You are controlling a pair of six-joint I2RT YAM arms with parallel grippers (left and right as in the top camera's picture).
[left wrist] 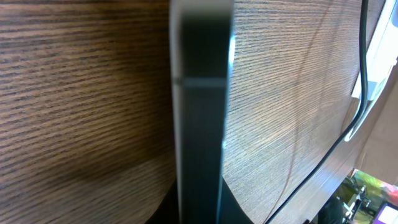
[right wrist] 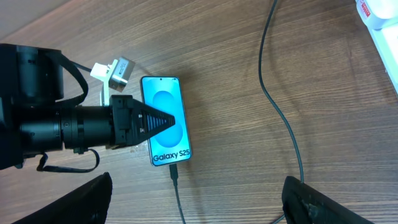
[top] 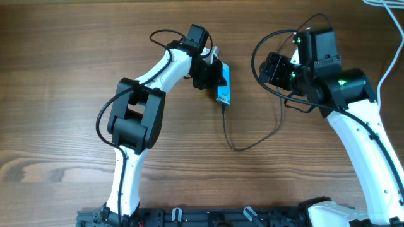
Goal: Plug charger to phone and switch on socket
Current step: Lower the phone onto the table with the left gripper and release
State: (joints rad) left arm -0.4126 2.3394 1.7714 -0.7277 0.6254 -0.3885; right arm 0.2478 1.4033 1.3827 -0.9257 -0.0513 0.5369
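Phone: we find the small rectangular smartphone with the bright cyan screen (right wrist: 163, 96) held tilted on its edge, screen facing right, near the middle of the brown wood-grain table (top: 63, 63)
Left gripper: the black left gripper (right wrist: 174, 121) lies across the phone's screen from the side; its jaws pinch the phone
Charger: the thin black charger cable (right wrist: 175, 175) has its connector tip right against the phone's lower end, and we judge it seated or very nearly so
Right gripper: the right gripper (top: 273, 68) hangs beside the phone, fingers spread wide, holding nothing
Socket: the short white power strip with red markings (right wrist: 378, 14) peeks in at the corner of the right wrist view, well apart from the phone
Done: plugging in looks finished, by our reading
Left: the switch, whose position we cannot see
Writing: "Galaxy S25" at the phone's cable end; the strip's red print is unreadable
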